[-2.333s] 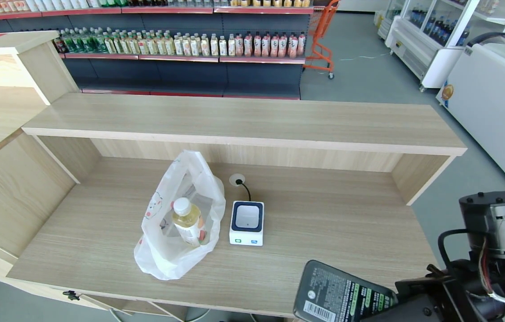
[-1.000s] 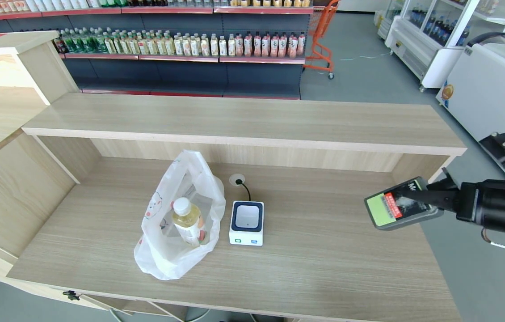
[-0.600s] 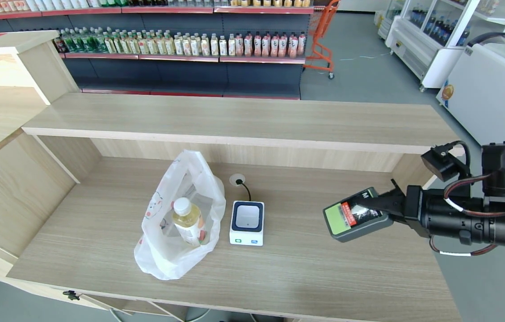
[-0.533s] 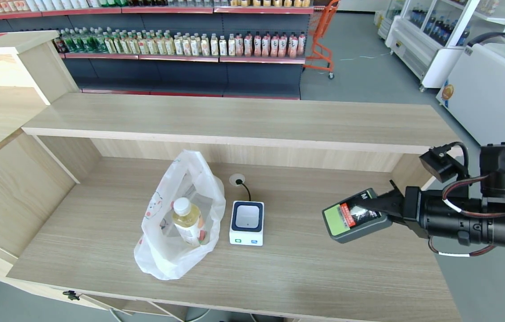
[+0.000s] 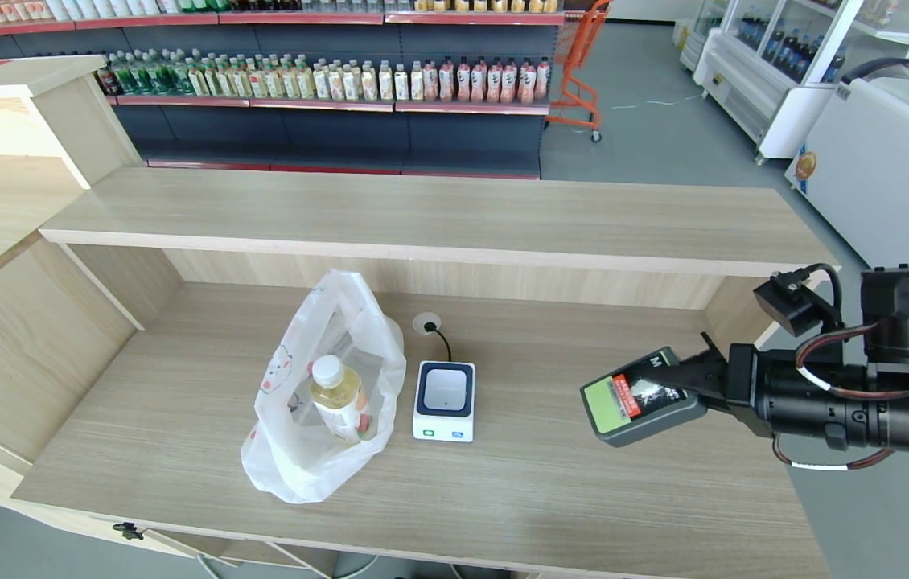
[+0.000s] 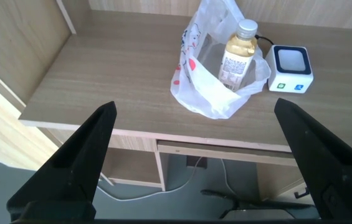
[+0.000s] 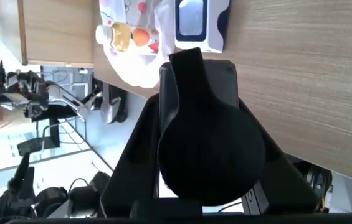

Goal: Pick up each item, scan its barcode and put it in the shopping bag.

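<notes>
**Carrying packet toward scanner**

The right gripper is clamping one end of a flat dark packet with a green-and-red label. It is holding the packet in the air at mid-right of the head view, well apart from the white box scanner with a dark window at frame centre. The left gripper is hanging wide open and gripping nothing.

To do the step well, it should be bringing the packet level over the scanner window, hidden face down, and pausing there. It should be staying off the white translucent plastic bag holding a yellow drink bottle, just beside the scanner.

2.3 s ago the packet was at the lower right edge with its barcode face up. Now it is showing its label side and sitting higher and slightly further right.
</notes>
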You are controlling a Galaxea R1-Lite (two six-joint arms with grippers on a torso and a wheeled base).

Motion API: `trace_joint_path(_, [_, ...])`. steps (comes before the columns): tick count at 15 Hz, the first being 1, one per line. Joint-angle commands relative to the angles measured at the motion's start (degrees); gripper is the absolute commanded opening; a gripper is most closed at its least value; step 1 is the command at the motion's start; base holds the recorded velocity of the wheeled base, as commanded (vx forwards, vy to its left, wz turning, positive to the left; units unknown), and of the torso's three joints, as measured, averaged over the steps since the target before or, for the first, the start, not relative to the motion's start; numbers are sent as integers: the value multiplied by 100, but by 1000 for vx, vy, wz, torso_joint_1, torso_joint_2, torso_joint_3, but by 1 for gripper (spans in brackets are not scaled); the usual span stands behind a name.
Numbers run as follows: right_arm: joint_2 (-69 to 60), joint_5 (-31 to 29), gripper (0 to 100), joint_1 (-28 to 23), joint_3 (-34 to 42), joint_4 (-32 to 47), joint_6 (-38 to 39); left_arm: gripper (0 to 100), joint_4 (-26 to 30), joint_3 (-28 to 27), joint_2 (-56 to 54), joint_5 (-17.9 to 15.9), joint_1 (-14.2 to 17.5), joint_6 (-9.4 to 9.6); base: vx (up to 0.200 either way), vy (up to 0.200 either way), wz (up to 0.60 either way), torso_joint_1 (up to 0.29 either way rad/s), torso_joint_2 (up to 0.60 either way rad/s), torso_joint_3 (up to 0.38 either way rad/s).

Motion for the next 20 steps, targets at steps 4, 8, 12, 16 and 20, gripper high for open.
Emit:
trace_joint_path(4, [178, -24, 0, -5, 34, -4, -149, 100, 1, 1, -2, 0, 0, 5, 0, 200, 0, -2, 2, 2])
trace_joint_path(8, [573, -472, 0, 57, 43, -12, -535, 100, 1, 1, -2, 0, 0, 14, 0, 200, 0, 5, 4, -6])
trace_joint_path(12, [1250, -832, 0, 57, -274, -56, -1186, 100, 1, 1, -2, 0, 0, 5, 0, 0, 0, 0, 0, 0])
trace_joint_path(16, [1944, -876, 0, 224, -1029, -56, -1194, 100, 1, 1, -2, 0, 0, 14, 0, 0, 0, 0, 0, 0])
trace_joint_path(20, [2515, -1061, 0, 453, -1381, -346, -1186, 100, 1, 1, -2, 0, 0, 14, 0, 0, 0, 0, 0, 0])
